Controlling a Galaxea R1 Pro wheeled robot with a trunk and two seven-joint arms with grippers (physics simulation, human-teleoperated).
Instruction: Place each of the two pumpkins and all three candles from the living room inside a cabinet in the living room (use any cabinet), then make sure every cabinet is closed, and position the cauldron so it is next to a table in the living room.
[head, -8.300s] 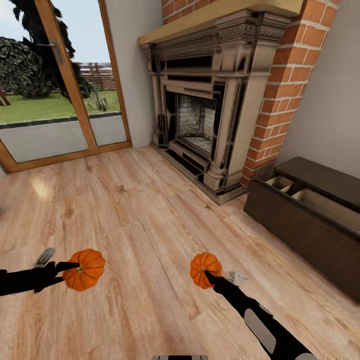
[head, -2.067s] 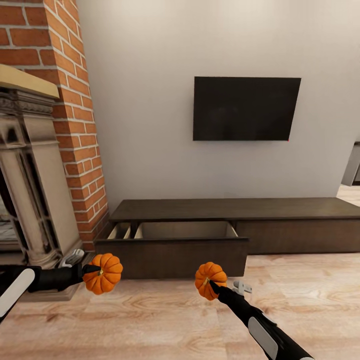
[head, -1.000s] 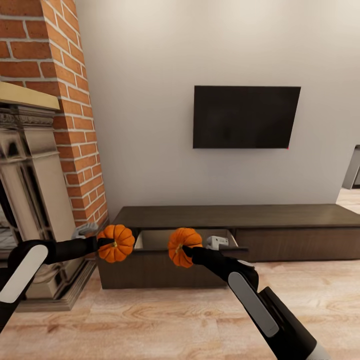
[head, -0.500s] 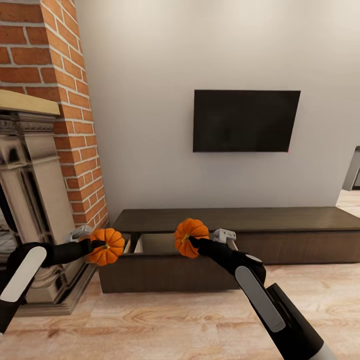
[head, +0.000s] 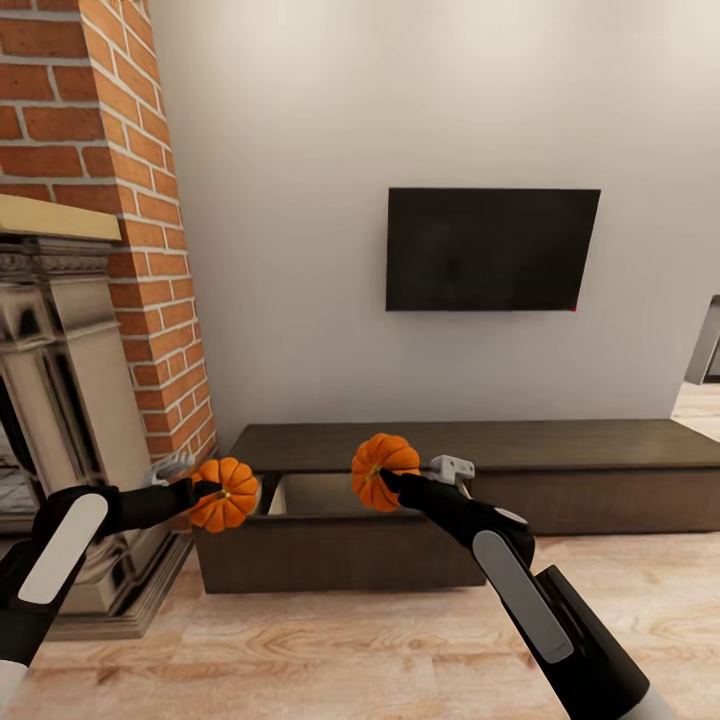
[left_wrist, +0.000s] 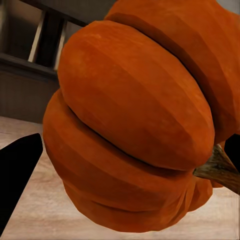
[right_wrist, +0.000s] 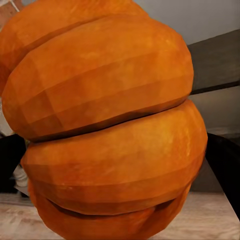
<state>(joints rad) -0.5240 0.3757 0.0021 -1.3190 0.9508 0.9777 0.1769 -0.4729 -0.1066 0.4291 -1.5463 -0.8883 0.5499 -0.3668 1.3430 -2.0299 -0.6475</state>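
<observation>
While gripping pumpkins (head: 224, 493), both arms outstretched toward cabinet (head: 480, 445).

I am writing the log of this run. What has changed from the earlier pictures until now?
The robot turned from the fireplace to the cabinet and came closer. Both arms lifted: the right gripper now holds its pumpkin above the open drawer, and the left gripper holds its pumpkin at the drawer's left end. Both grips stayed shut; drawer still open.

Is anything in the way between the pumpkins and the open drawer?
Nothing visible. The right pincer holds its pumpkin above the open drawer of the cabinet; the left pincer holds its pumpkin by the drawer's left end.
</observation>
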